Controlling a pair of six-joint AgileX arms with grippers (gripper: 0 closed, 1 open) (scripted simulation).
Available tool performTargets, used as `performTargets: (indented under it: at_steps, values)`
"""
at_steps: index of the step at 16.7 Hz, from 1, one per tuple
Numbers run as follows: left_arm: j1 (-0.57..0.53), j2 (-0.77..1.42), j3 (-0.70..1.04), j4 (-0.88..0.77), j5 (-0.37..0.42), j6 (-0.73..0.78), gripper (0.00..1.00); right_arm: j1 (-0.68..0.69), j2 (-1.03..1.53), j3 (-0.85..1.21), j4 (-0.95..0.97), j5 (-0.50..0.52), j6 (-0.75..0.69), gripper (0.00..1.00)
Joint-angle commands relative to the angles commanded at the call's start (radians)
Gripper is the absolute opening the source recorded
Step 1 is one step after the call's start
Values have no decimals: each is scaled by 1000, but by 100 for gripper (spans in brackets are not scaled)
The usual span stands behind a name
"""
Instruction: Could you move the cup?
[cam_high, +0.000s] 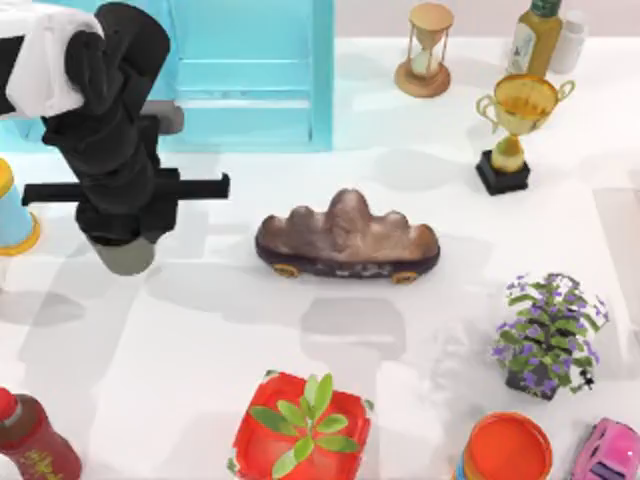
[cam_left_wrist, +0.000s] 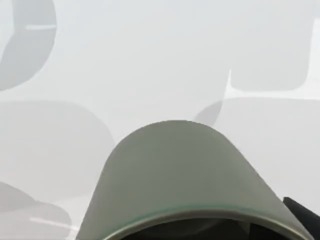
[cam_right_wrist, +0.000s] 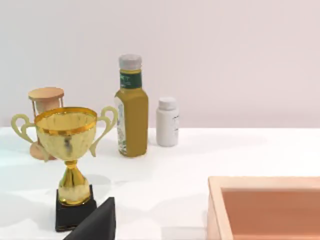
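Note:
The cup (cam_high: 125, 255) is a plain olive-grey cylinder without a handle. It hangs under my left gripper (cam_high: 125, 240) at the left of the table, and the gripper is shut on it. In the left wrist view the cup (cam_left_wrist: 175, 180) is close up, with its dark inside at the rim and a black finger (cam_left_wrist: 302, 215) beside it. White tabletop with soft shadows lies beyond it. My right gripper (cam_right_wrist: 95, 225) is off to the right, facing the gold trophy.
A light-blue cup with a yellow rim (cam_high: 12, 215) stands just left of my left arm. Behind the arm is a blue shelf (cam_high: 250, 70). A brown rock ornament (cam_high: 345, 238) lies mid-table and a red plant pot (cam_high: 300, 425) is in front. Trophy (cam_high: 515, 125), hourglass (cam_high: 428, 50) and bottle (cam_high: 535, 35) stand at the back right.

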Motion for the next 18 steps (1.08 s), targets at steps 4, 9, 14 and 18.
performTargets:
  at_steps: [4,9,14,18]
  values:
    - [199,-60,148,-8,-21,182,0,0,0,0,0,0,0,100]
    - [537,-26,226,-135,-53,463,0,0,0,0,0,0,0,100]
    - [749,27,224,-276,0,696,0,0,0,0,0,0,0,100]
    - [780,60,206,-332,56,777,0,0,0,0,0,0,0,100]
